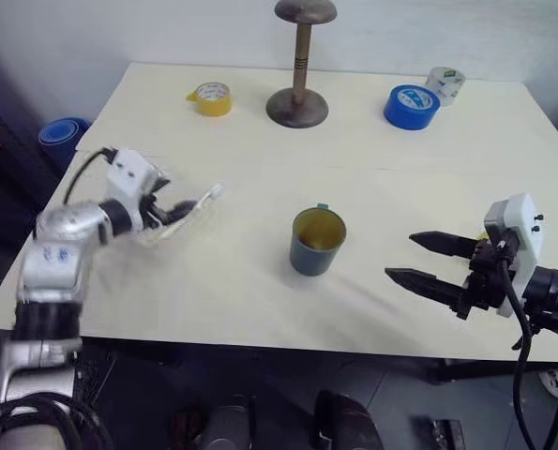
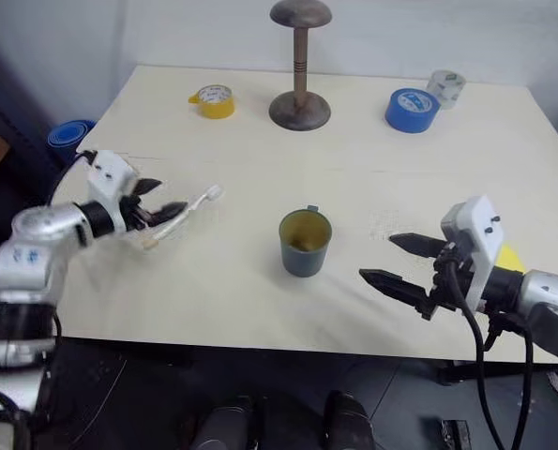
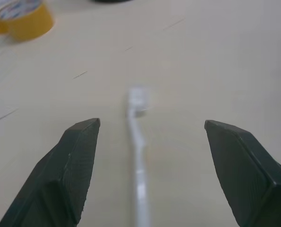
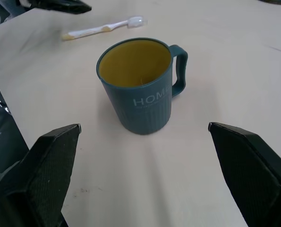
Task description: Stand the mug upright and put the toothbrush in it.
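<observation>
The mug [image 4: 139, 85] is standing upright near the middle of the cream table [image 1: 372, 159], its yellow interior facing up and its handle pointing toward the table's far side. White lettering is showing on its ribbed teal wall in the right wrist view.

The toothbrush [image 2: 183, 217] is lying flat on the table to the left of the mug, well apart from it, bristle head toward the mug and the far side, pale orange end toward the left edge.

The left gripper [image 3: 149, 142] is hovering over the handle end of the toothbrush with its two black fingers [image 3: 69, 165] spread wide. In the left wrist view the toothbrush is lying between the spread fingers, touching neither; nothing is being grasped.

The right gripper [image 1: 424, 258] is hanging to the right of the mug, fingers parted wide and released, pointing toward the mug without touching it. It is holding nothing.

Along the far side of the table a yellow tape roll [image 1: 211, 97], a brown wooden stand [image 1: 299, 94] with a round base, a blue tape roll [image 1: 411, 106] and a small grey-white tape roll [image 1: 445, 83] are sitting, all well apart from the mug and toothbrush.
</observation>
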Controlling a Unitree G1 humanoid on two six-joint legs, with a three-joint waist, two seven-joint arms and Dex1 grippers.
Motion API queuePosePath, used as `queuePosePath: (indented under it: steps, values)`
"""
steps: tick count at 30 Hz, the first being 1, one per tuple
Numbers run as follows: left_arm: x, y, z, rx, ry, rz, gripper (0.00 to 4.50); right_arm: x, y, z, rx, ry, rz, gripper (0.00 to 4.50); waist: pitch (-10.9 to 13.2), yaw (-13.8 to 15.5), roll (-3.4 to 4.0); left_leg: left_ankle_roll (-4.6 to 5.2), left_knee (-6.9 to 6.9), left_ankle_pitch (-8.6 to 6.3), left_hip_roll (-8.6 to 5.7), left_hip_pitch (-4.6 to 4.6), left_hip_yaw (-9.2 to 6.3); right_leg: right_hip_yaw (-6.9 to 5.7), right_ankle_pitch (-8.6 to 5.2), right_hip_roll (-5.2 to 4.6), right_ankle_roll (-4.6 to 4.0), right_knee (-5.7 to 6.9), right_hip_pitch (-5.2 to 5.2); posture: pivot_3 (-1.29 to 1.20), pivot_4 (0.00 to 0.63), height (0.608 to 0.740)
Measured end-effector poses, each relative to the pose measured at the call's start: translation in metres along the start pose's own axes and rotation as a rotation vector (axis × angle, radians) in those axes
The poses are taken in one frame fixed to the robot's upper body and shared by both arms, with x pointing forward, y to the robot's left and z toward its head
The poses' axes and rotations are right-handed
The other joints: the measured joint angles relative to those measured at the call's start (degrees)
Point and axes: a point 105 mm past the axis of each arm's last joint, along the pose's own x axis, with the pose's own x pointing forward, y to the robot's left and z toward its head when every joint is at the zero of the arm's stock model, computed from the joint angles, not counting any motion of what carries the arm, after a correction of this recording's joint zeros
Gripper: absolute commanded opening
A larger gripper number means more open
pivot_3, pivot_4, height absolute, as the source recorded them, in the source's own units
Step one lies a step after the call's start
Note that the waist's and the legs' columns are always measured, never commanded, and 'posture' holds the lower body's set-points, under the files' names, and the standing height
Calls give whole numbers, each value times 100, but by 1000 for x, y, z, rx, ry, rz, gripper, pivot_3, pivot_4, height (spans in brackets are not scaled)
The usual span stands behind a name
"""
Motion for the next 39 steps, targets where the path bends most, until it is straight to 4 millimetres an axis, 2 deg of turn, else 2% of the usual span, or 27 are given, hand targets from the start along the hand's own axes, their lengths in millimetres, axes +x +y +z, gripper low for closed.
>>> queuePosePath:
  steps: [3,4,8,11,15,19,20,22,23,24,26,32,34,35,39]
  values:
    - [13,1,-13,-36,78,-56,3766,0,6,1,-8,-1,40,4500,0,14,0,-1,-2,-1,0,-4,-3,-7,1,1,2,1,-3,0,150,740]
    - [21,-5,-22,-42,118,-110,3766,1,13,3,-15,2,82,4500,1,8,-1,-1,-3,-2,1,-5,-3,-8,1,2,2,3,-5,0,150,740]
    - [30,-14,-31,-18,168,-166,3766,0,24,8,-43,5,134,4500,4,-2,-7,-3,3,-1,4,-19,-4,-10,1,6,2,-2,-11,0,150,740]
    - [33,-9,-35,6,218,-159,3766,-3,30,16,-76,1,158,4500,5,-12,-11,-3,9,-1,4,-19,-3,-5,1,6,2,-2,-11,0,150,740]
    - [34,-3,-34,4,244,-143,3012,-5,37,21,-89,-3,188,4500,4,-25,-12,-5,10,0,4,-15,-1,-1,1,6,2,4,-11,0,150,740]
    - [35,-1,-35,-2,251,-147,1988,-7,38,25,-97,-5,191,4500,4,-44,-13,-5,9,0,6,-13,-1,-1,1,6,2,6,-11,0,150,740]
    - [35,-1,-35,-2,251,-145,1600,-7,38,25,-97,-6,190,4500,4,-50,-13,-5,9,0,6,-12,-1,-1,1,6,2,7,-11,0,150,740]
    - [35,0,-35,-2,252,-144,1180,-7,38,25,-98,-6,189,4500,4,-60,-13,-5,10,0,6,-12,-1,0,1,6,2,8,-11,0,150,740]
    - [35,0,-35,-2,253,-144,814,-7,38,25,-98,-6,189,4500,4,-64,-13,-5,10,0,6,-12,-1,-1,1,6,2,8,-11,0,150,740]
    - [35,0,-35,-2,253,-144,693,-7,37,25,-98,-7,188,4500,4,-67,-13,-5,10,0,6,-12,-1,-1,1,6,2,9,-11,0,150,740]
    - [35,0,-35,-1,254,-143,131,-7,37,26,-102,-10,187,4500,4,-81,-14,-5,10,0,6,-12,-2,-1,1,6,2,10,-11,0,150,740]
    - [32,2,-34,-55,246,-133,115,-7,37,26,-102,-11,185,4500,4,-129,-14,-5,9,1,6,-12,-2,-1,1,6,2,11,-11,0,150,740]
    - [31,0,-25,-137,188,-144,115,-7,35,26,-95,-10,180,4500,5,-132,-16,-5,11,0,7,-17,-5,-2,1,6,2,10,-13,0,150,740]
    - [34,-8,-4,-214,76,-188,115,-8,34,25,-90,-11,171,4500,7,-117,-20,-5,16,0,8,-30,-14,-3,1,6,2,9,-17,0,150,740]
    - [26,-37,80,-305,-308,-351,115,-13,29,29,-83,-29,138,4500,10,-58,-28,-3,34,-1,6,-48,-31,-2,11,5,20,18,-26,0,150,740]
